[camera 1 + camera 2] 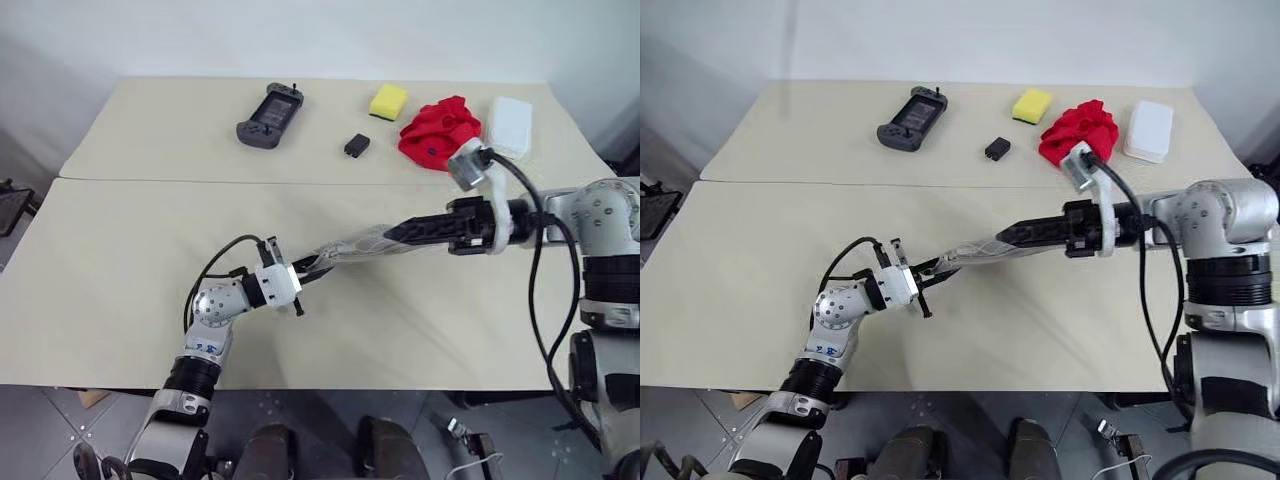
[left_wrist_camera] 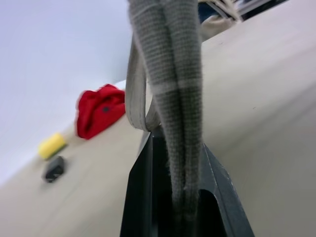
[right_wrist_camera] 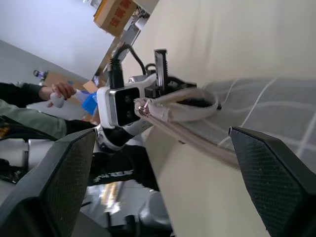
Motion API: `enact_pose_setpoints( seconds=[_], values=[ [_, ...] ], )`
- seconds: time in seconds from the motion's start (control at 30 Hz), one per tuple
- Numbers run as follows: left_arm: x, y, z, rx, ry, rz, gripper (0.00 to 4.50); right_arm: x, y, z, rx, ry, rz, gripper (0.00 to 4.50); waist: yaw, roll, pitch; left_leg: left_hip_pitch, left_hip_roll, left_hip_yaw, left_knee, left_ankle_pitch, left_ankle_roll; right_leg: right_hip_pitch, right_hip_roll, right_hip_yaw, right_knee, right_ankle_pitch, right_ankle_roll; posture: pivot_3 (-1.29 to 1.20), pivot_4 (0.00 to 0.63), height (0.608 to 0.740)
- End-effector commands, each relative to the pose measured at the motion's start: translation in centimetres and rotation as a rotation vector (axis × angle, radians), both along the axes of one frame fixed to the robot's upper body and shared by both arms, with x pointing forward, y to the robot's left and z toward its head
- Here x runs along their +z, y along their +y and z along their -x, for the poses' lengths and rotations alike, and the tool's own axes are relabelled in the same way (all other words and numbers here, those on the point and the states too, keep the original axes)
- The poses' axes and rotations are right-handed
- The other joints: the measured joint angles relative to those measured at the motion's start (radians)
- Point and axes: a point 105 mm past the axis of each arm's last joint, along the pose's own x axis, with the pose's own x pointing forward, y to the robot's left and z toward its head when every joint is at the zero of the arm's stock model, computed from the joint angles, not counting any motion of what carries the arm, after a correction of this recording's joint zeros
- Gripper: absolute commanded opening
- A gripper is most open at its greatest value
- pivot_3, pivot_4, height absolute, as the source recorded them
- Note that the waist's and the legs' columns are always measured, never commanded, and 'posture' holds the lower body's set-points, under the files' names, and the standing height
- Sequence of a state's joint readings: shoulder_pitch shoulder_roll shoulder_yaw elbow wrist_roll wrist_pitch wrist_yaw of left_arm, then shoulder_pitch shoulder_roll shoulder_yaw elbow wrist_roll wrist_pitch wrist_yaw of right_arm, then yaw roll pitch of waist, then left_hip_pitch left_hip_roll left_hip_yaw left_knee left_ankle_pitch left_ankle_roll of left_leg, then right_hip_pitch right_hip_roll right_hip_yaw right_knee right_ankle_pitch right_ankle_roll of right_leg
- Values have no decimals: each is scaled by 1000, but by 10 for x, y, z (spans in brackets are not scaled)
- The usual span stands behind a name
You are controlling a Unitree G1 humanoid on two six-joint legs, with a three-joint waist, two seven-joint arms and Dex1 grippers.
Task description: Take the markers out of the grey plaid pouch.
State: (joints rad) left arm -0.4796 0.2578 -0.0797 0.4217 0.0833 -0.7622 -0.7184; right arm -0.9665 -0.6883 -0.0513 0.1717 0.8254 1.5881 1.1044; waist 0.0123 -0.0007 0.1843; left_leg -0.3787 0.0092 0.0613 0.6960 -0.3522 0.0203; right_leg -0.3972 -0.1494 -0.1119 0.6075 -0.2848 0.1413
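The pouch (image 1: 975, 254) hangs stretched in the air above the counter (image 1: 760, 290), spanning between the two grippers. The left gripper (image 1: 932, 271) is clamped tight on the pouch's near end; the left wrist view shows grey woven fabric pinched flat between its black fingers (image 2: 148, 197), with a pale zip band looping beside it. The right gripper (image 1: 1012, 236) points level toward the left one and meets the far end of the pouch. Its fingers (image 3: 266, 173) stand spread wide in the right wrist view, the pouch lying between them without visible contact, so it grips nothing. The pouch's mouth is open there, rimmed by a pale zipper tape. The fabric is grey with thin white grid lines, soft and creased. No markers can be made out.

Along the far side of the counter lie a dark handheld controller (image 1: 911, 119), a small black block (image 1: 996, 149), a yellow sponge (image 1: 1031, 104), a crumpled red cloth (image 1: 1080, 130) and a white rectangular box (image 1: 1148, 130), all well apart from the pouch. The counter top is a matte beige, with a seam across its width.
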Motion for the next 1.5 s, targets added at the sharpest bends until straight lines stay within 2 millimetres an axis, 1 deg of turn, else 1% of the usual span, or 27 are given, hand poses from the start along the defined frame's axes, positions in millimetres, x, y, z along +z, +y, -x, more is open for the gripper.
enact_pose_setpoints(
  seconds=[0.03, 0.13, 0.2, 0.27, 0.37, 0.4, 0.5, 0.57, 0.67, 0.7, 0.77, 0.83, 0.9, 1.03, 1.1, 1.23, 1.3, 1.37, 1.43, 1.5],
  values=[
    [2, 2, -1, 58, -81, -4, 0, 3, 7, 11, 53, -1, -24, 4463, 3, 0, 0, 0, 0, 0, 0, 0, 0, 0, 0, 0, 0, 0, 0, 0, 150, 740],
    [0, 0, -1, 67, -82, 0, 0, -6, 17, 17, 101, 53, -54, 4463, 6, 0, 0, 0, 0, 1, 0, 0, 0, 0, 0, -1, 0, 0, 0, 0, 150, 740],
    [-2, -1, 1, 62, -80, -3, 0, -7, 21, 20, 111, 66, -77, 4463, 8, 0, 0, 0, 0, 1, 1, 0, 0, 0, 0, -1, 0, 0, 0, 0, 150, 740],
    [-3, -2, 3, 51, -92, -20, 0, -6, 25, 19, 108, 73, -103, 4463, 8, 0, 0, 0, 0, 1, 1, 0, 0, 0, 0, -1, 0, 0, 0, 0, 150, 740],
    [-6, -5, 6, 35, -94, -34, 0, -8, 28, 11, 53, 73, -102, 4463, 8, 0, 0, 0, 0, 2, 1, 0, 0, 0, 0, -1, 1, 0, 0, 0, 150, 740],
    [-7, -5, 6, 32, -92, -35, 0, -7, 27, 11, 49, 68, -101, 4463, 8, 0, 0, 0, 0, 2, 1, 0, 0, 0, 0, -1, 1, 0, 0, 0, 150, 740],
    [-8, -6, 7, 27, -92, -42, 0, 1, 20, 23, 95, 54, -106, 4463, 11, 1, 0, 0, 0, 2, 1, 0, 1, 0, 0, -1, 1, 0, 0, 0, 150, 740],
    [-9, -6, 8, 24, -94, -49, 0, 4, 16, 25, 99, 54, -99, 4463, 11, 1, 0, -1, 0, 2, 1, -1, 1, 0, 0, -1, 0, 0, 0, 0, 150, 740],
    [-9, -4, 8, 28, -88, -45, 0, 3, 13, 15, 44, 58, -72, 4463, 7, 1, 0, 0, 1, 2, 1, -1, 1, 0, 0, -1, 0, 0, 0, 0, 150, 740],
    [-9, -4, 7, 28, -90, -46, 0, 0, 15, 13, 31, 66, -61, 4463, 4, 1, 0, 0, 1, 3, 1, -1, 1, 0, 0, -1, 0, 0, 0, 0, 150, 740],
    [-7, -5, 6, 28, -98, -45, 0, -11, 18, 6, -7, 91, -18, 4463, 0, 1, -1, 0, 2, 3, 1, -1, 1, 0, 1, -1, 1, 0, 0, 0, 150, 740],
    [-5, -6, 6, 31, -109, -44, 0, -18, 20, 4, -21, 102, 6, 4463, -1, 1, -1, 0, 2, 3, 1, -1, 1, 0, 0, -1, 1, 0, 0, 0, 150, 740],
    [-4, -6, 5, 33, -111, -43, 0, -20, 20, 2, -32, 105, 17, 4463, 0, 1, 0, 0, 2, 3, 1, -1, 1, 0, 0, -1, 1, 0, 0, 0, 150, 740],
    [-6, -4, 7, 36, -114, -47, 0, -28, 14, -6, -84, 125, 66, 4463, 3, 1, -1, 0, 1, 3, 1, -1, 1, 0, 0, -1, 0, 0, 0, 0, 150, 740],
    [-8, -4, 9, 37, -109, -48, 0, -32, 14, -5, -76, 146, 63, 4463, 1, 1, -1, 0, 1, 3, 1, -1, 1, 0, 0, -1, 0, 0, 0, 0, 150, 740],
    [-8, -4, 7, 39, -111, -55, 0, -36, 22, 0, -36, 165, 57, 4463, -2, 2, -1, 0, 1, 3, 1, -1, 1, 0, 0, -1, 1, 0, 0, 0, 150, 740],
    [-6, -4, 5, 43, -117, -53, 0, -38, 27, 8, 16, 183, 65, 4463, -5, 2, -1, 0, 2, 3, 1, -1, 1, 0, 0, -1, 1, 0, 0, 0, 150, 740],
    [-4, -4, 4, 48, -117, -44, 0, -37, 33, 15, 73, 219, 30, 4463, -6, 2, -1, 0, 2, 3, 1, -1, 1, 0, 0, -1, 1, 0, 0, 0, 150, 740],
    [-5, -5, 5, 42, -119, -51, 0, -34, 40, 17, 95, 232, -1, 4463, -8, 2, -1, 0, 2, 2, 1, -1, 1, 0, 0, -1, 1, 0, 0, 0, 150, 740],
    [-6, -6, 5, 35, -119, -55, 0, -30, 47, 13, 97, 248, -43, 4463, -10, 2, -1, 0, 2, 2, 1, -1, 1, 0, 0, -1, 1, 0, 0, 0, 150, 740]
  ],
)
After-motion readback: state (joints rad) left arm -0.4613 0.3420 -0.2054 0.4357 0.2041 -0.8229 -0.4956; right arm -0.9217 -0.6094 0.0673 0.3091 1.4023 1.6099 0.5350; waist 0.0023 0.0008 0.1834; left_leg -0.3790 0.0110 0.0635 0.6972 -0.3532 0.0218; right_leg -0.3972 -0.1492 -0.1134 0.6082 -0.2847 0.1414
